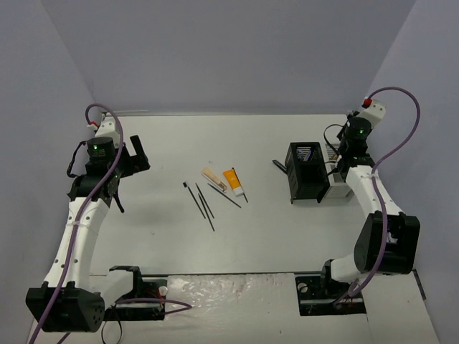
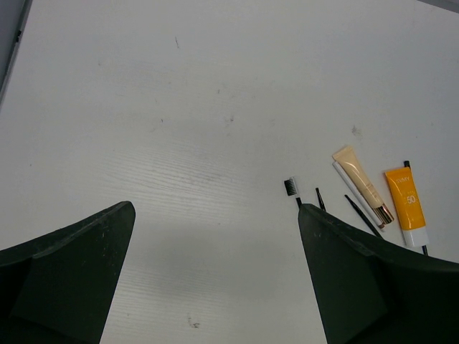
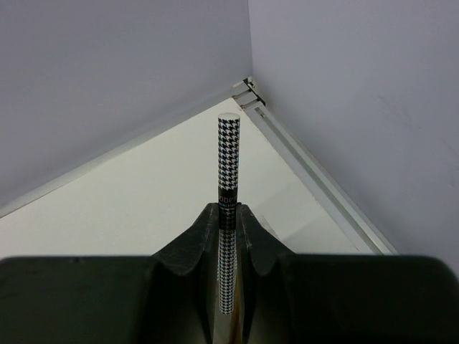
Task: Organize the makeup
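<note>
The makeup lies mid-table: thin black pencils (image 1: 204,202), a beige tube (image 1: 213,177) and an orange-and-white tube (image 1: 232,180). The left wrist view shows the beige tube (image 2: 362,186), the orange tube (image 2: 407,205), a small comb-tipped brush (image 2: 290,188) and black pencil tips (image 2: 356,209) at its right. My left gripper (image 1: 135,159) (image 2: 216,209) is open and empty, left of the items. My right gripper (image 1: 341,152) (image 3: 228,215) is shut on a black-and-white houndstooth pencil (image 3: 229,161), just right of the holder. No lavender tool shows.
A black mesh holder (image 1: 307,172) with a white compartment part (image 1: 331,153) stands at the right of the table. Walls close in the back and both sides. A metal rail (image 3: 315,175) runs along the table edge by the wall.
</note>
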You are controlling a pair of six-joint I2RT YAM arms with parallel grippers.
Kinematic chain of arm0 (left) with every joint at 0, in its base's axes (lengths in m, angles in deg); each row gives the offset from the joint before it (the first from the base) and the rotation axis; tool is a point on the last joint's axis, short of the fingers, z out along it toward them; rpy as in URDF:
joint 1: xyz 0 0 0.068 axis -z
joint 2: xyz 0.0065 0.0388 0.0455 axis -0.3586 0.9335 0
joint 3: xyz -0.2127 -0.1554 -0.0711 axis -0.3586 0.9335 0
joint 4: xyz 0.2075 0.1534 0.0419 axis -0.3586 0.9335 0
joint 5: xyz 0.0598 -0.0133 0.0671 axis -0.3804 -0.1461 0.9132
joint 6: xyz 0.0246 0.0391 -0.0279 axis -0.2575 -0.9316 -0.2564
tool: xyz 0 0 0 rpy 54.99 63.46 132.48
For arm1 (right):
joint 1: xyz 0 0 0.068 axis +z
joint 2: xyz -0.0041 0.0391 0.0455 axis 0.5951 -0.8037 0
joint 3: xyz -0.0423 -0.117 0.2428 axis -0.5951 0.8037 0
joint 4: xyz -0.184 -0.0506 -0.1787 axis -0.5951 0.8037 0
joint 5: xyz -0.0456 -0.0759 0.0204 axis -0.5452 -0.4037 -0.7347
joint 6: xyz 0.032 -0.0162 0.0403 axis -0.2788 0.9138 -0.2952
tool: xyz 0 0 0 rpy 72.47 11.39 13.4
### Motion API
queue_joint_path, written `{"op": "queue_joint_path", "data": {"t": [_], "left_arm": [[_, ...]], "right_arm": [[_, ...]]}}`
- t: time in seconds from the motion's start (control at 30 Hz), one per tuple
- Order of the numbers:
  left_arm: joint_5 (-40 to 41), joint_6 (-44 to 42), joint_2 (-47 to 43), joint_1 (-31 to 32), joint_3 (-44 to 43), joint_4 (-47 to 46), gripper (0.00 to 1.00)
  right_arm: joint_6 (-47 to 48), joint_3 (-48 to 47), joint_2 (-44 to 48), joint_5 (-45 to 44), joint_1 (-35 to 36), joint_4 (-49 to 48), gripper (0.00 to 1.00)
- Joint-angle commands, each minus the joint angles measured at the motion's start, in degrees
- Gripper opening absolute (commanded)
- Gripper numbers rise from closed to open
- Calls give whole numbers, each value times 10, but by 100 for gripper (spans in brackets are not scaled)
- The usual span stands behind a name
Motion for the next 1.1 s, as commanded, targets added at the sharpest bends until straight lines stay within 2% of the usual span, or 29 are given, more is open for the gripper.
{"op": "queue_joint_path", "data": {"t": [0.0, 0.07, 0.27, 0.33, 0.4, 0.47, 0.6, 0.7, 0.9, 1.07], "left_arm": [[-5, 12, 2, -7, -25, -20, 97], [-7, 14, 4, -7, -25, -20, 97], [-8, 16, 3, -7, -25, -20, 97], [-9, 18, 4, -7, -24, -20, 97], [-11, 20, 6, -7, -24, -20, 97], [-12, 21, 8, -7, -25, -19, 97], [-13, 22, 7, -7, -25, -18, 97], [-10, 20, 4, -7, -26, -18, 97], [-5, 19, 5, -7, -25, -17, 97], [0, 19, 3, -7, -21, -21, 97]], "right_arm": [[-7, 24, -24, 16, -1, -127, 0], [-8, 33, -37, 26, -2, -142, 1], [-14, 44, -53, 43, -2, -145, 18], [-14, 50, -40, 46, -2, -139, 40], [-12, 46, -21, 54, -1, -119, 53], [-11, 36, 3, 69, -2, -86, 62], [8, -3, 44, 141, 9, 4, 63], [66, -66, 50, 250, 77, 112, 62], [144, -143, -26, 285, 292, 216, 59], [173, -179, -118, 273, 406, 234, 49]]}}
